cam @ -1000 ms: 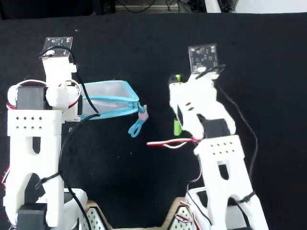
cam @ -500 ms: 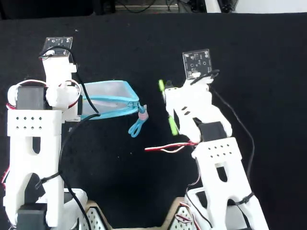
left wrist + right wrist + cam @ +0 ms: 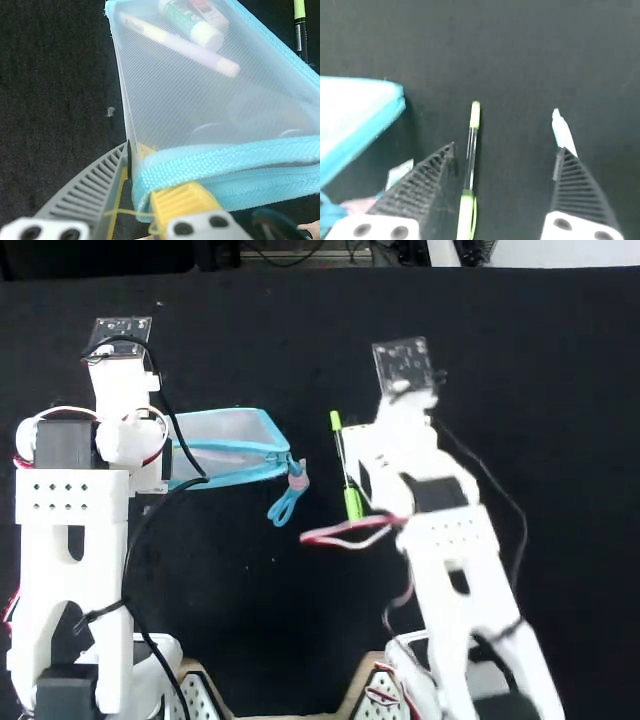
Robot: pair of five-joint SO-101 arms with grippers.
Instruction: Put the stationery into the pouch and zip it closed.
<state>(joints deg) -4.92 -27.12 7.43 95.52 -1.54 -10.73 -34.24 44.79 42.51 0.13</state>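
Turquoise-edged mesh pouch [image 3: 225,445] sits on the black counter [image 3: 520,360], one end clenched between the left fingers [image 3: 95,175], with stationery showing inside. The right fingers [image 3: 427,175] are spread wide, with a green pen [image 3: 470,150] between them, near the pouch.

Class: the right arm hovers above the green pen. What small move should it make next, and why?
Probably lower the right gripper and close it on the green pen. Its jaws stand open, and the pen lies on the table between them, close to one jaw and outside the pouch.
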